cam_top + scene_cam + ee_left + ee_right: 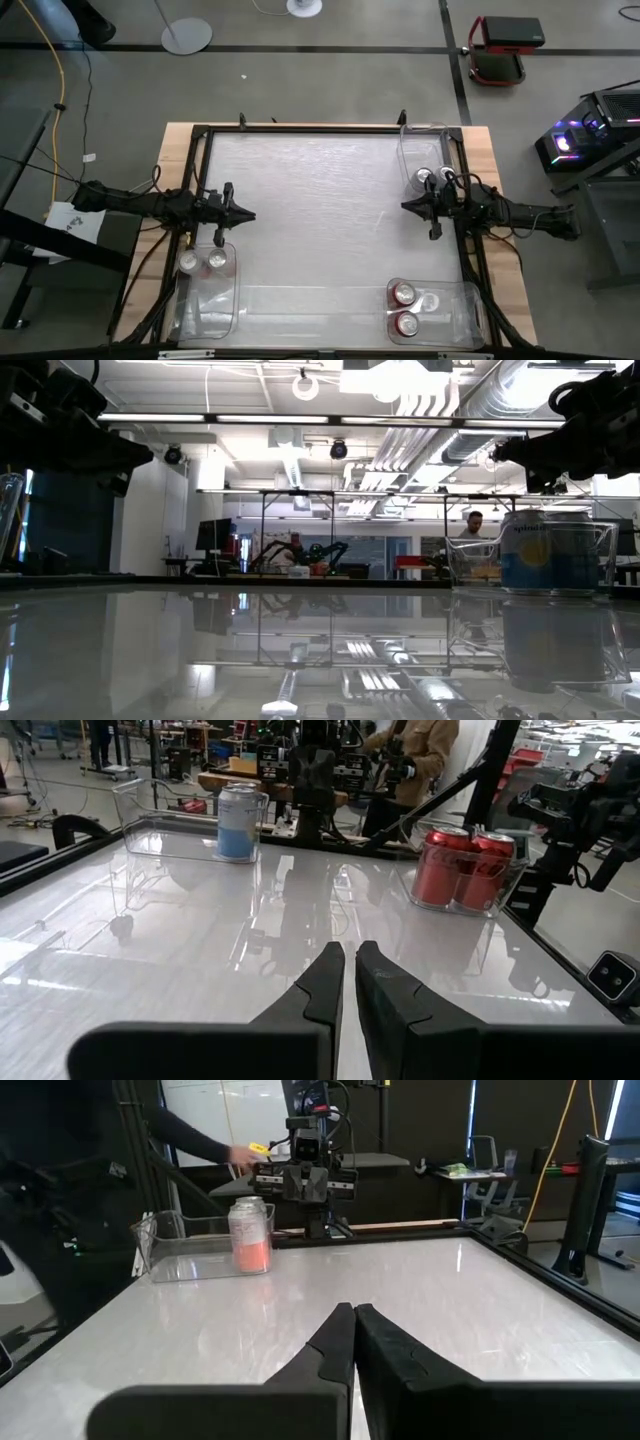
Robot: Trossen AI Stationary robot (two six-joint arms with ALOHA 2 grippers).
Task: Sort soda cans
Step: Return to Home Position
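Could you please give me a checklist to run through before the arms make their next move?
1. Left gripper empty, jaws together: ok.
2. Right gripper empty, jaws together: ok.
3. White tabletop between the arms free of loose cans: ok.
4. Red cylindrical metal soda cans upright in the high view's lower-right clear plastic bin: ok.
5. Blue-white metal soda cans inside the high view's upper-right clear plastic bin: ok.
6. Pink-and-white metal soda cans inside the left clear plastic bin: ok.

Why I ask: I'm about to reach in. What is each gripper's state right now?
Left dark two-finger gripper: shut, holding nothing.
Right dark two-finger gripper: shut, holding nothing.
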